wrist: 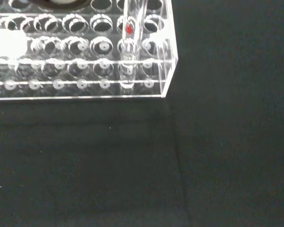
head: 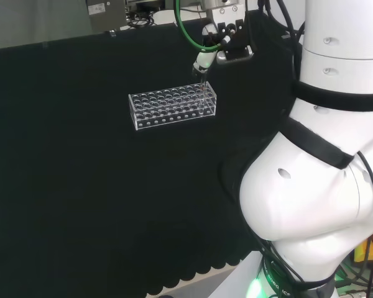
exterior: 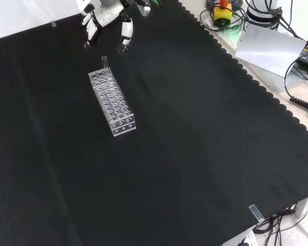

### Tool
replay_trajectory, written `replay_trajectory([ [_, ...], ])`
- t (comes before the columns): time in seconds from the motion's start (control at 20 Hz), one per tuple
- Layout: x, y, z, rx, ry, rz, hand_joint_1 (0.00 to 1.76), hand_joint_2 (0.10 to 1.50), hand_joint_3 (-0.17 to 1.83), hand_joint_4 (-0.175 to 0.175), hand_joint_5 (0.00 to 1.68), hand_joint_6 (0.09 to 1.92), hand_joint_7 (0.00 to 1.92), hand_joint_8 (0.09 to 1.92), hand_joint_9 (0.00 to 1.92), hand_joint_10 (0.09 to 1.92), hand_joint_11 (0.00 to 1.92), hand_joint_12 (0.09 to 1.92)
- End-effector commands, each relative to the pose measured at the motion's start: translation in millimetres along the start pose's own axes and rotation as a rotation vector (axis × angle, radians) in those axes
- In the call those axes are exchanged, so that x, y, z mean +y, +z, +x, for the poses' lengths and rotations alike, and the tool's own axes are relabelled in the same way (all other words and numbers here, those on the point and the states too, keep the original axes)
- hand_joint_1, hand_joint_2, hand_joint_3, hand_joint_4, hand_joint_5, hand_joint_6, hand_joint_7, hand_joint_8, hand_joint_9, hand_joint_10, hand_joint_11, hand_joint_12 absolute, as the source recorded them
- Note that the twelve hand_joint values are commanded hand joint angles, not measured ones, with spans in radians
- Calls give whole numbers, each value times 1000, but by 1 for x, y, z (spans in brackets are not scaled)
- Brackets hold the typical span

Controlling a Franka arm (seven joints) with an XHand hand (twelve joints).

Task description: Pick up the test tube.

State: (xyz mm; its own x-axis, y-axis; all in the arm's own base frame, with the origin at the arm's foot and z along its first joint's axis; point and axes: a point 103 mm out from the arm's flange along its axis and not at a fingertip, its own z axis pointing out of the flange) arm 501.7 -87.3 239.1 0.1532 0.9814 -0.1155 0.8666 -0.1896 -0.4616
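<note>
A clear test tube (exterior: 104,62) stands upright in a hole at the far end of a clear plastic rack (exterior: 113,102) in the front view. The head view puts that tube (head: 202,92) at the right end of the rack (head: 173,108). My hand (exterior: 107,15) hangs above and just beyond that end, open, with fingers (exterior: 125,32) spread to either side of the tube's top and apart from it. In the head view a finger (head: 202,61) points down over the tube. The wrist view brings the tube (wrist: 131,42) close, a red mark on it, near the rack's corner (wrist: 166,61).
Black cloth covers the bench around the rack. The arm's white links (head: 323,161) take up the right of the head view. Cables and a grey sheet (exterior: 269,48) lie past the cloth's scalloped edge at the front view's upper right.
</note>
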Motion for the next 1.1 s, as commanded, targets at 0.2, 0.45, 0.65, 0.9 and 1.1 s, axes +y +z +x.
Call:
replay_trajectory([
  [0.2,22,20,2,-12,-6,43,763,758,435,-109,455,87,525,870,468,872,186,1534],
  [0.45,30,29,8,-3,-6,44,803,747,454,-109,479,88,567,859,505,851,215,1516],
  [0.65,33,35,11,-8,4,38,845,729,485,-102,519,118,655,836,563,820,257,1494],
  [0.9,38,37,13,-17,18,7,907,689,558,-95,596,294,821,777,679,746,333,1447],
  [1.1,42,37,17,-22,19,-14,956,666,613,-98,627,537,960,758,803,685,419,1407],
])
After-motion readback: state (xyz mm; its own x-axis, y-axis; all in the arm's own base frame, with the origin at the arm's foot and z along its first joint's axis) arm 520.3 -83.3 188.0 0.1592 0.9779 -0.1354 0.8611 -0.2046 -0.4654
